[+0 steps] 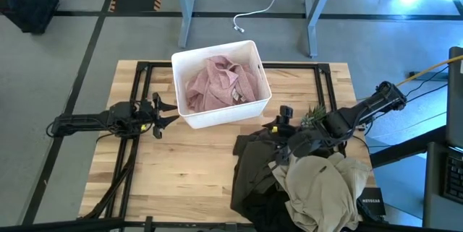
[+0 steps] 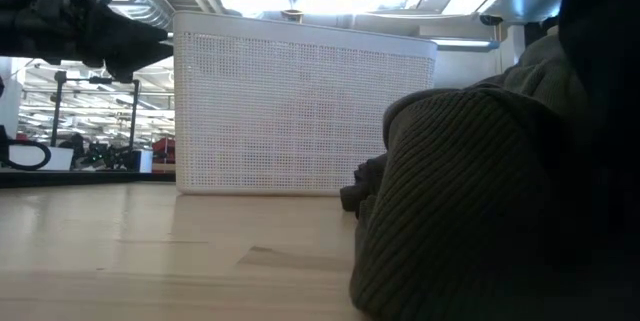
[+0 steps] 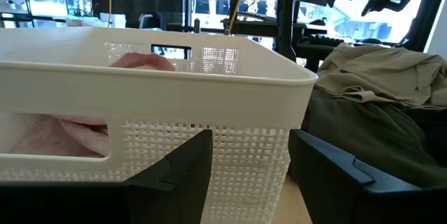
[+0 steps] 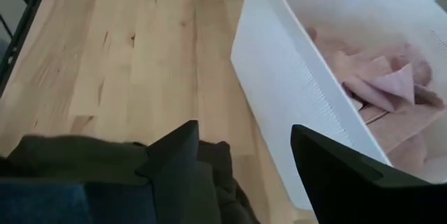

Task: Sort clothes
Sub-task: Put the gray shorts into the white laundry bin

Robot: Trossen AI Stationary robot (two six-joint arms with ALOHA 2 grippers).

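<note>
Garments: one pink in bin, three outside.

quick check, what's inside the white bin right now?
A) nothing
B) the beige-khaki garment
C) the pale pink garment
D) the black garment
C. The high view shows the pale pink garment bunched inside the white bin, while the beige-khaki garment and the dark olive-brown garment lie in a pile on the table beside it.
</note>
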